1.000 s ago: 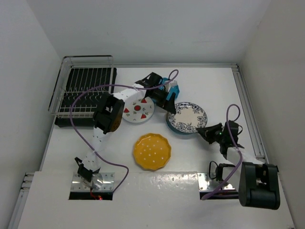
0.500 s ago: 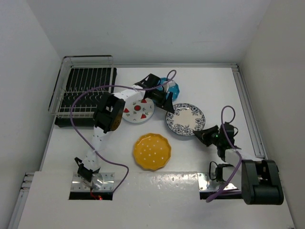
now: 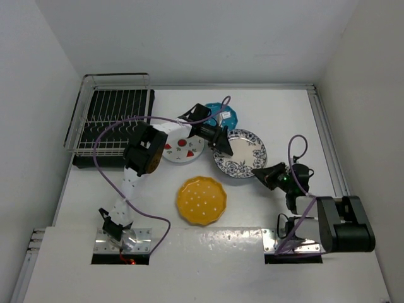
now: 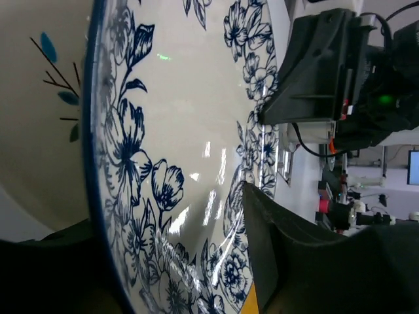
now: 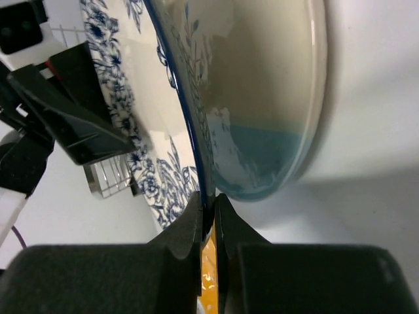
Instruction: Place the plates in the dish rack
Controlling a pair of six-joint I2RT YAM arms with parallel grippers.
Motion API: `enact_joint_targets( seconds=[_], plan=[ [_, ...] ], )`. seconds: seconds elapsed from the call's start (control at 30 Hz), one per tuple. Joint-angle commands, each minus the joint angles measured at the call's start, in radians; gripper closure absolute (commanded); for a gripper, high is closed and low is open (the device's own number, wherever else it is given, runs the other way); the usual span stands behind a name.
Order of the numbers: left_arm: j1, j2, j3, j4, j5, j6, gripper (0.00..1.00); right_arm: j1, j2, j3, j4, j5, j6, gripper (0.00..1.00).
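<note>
Plates update, mid-job: my right claw (image 5: 207, 199) is pinched tight on the thin rim of the blue flower plate (image 3: 243, 154), fingers meeting right on the blue edge line, so that one's definitely gripped. My left claw (image 3: 222, 145) is on the opposite side of the same plate, with one finger over the painted face and the other tucked below the rim. There's a fair gap between those fingers with the plate running through it, and honestly I can't tell if it's actually biting down or just straddling the edge. From above, the flower plate sits between my two claws, roughly mid-counter. The cream plate (image 5: 262, 78) with the light-blue patch and the little sprig peeks out past the flower plate's rim in both wrist views, very close to it, though from above I can't make it out. The yellow plate (image 3: 201, 201) lies flat on the counter (image 3: 265, 113), nearer my bases and just left of the flower plate. The strawberry plate (image 3: 183, 150) is right beside my left wrist, partly under the arm, and the teal plate (image 3: 228, 117) is just behind that claw toward the far wall. The rack (image 3: 107, 132) sits on its black tray (image 3: 95, 162) in the far left corner, well apart from the flower plate.
</note>
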Motion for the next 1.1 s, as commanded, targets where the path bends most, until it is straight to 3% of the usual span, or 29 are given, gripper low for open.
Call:
enact_joint_targets(
  seconds=[0.0,0.03,0.1,0.13,0.17,0.27,0.3,0.37,0.4,0.43,0.5,0.53,0.63,0.73,0.87,0.93,1.07],
  plan=[
    [-0.061,-0.057,0.020,0.074,0.173,-0.041,0.42,0.050,0.077,-0.014,0.363,-0.150,0.055,1.00],
    [-0.061,-0.069,0.029,0.074,0.158,-0.041,0.45,0.065,0.094,0.030,0.415,-0.153,0.064,1.00],
    [-0.061,-0.080,0.030,0.074,0.101,-0.051,0.72,0.079,0.131,0.044,0.448,-0.151,0.095,1.00],
    [-0.050,-0.080,0.030,0.074,0.076,-0.051,0.95,0.081,0.144,0.044,0.474,-0.145,0.101,1.00],
    [-0.033,-0.092,0.030,0.065,0.064,-0.060,1.00,0.076,0.143,0.044,0.475,-0.142,0.104,1.00],
    [0.008,-0.129,0.039,0.027,-0.006,-0.032,1.00,0.079,0.113,0.061,0.397,-0.140,0.072,0.98],
    [0.028,-0.147,0.072,-0.036,-0.037,0.017,1.00,0.079,0.087,0.093,0.279,-0.140,0.037,0.89],
    [0.047,-0.169,0.103,-0.102,-0.104,0.065,1.00,0.078,0.037,0.119,0.175,-0.136,-0.032,0.80],
    [0.047,-0.182,0.117,-0.152,-0.178,0.086,1.00,0.078,0.018,0.142,0.017,-0.125,-0.084,0.73],
    [0.062,-0.196,0.132,-0.177,-0.213,0.105,1.00,0.079,-0.050,0.158,-0.050,-0.075,-0.141,0.54],
    [0.077,-0.241,0.181,-0.237,-0.311,0.166,1.00,0.079,-0.096,0.233,-0.324,-0.001,-0.268,0.35],
    [0.093,-0.256,0.207,-0.251,-0.341,0.182,1.00,0.078,-0.155,0.256,-0.391,0.058,-0.296,0.31],
    [0.137,-0.325,0.259,-0.289,-0.447,0.226,1.00,0.078,-0.231,0.346,-0.638,0.149,-0.411,0.24],
    [0.198,-0.380,0.347,-0.346,-0.556,0.295,1.00,0.078,-0.282,0.406,-0.724,0.225,-0.469,0.24],
    [0.257,-0.448,0.468,-0.409,-0.694,0.390,1.00,0.079,-0.306,0.452,-0.758,0.269,-0.499,0.24],
    [0.284,-0.460,0.570,-0.490,-0.801,0.438,1.00,0.076,-0.302,0.458,-0.756,0.265,-0.497,0.24],
    [0.388,-0.524,0.603,-0.553,-1.089,0.579,1.00,0.081,-0.280,0.465,-0.734,0.229,-0.506,0.24]
  ],
)
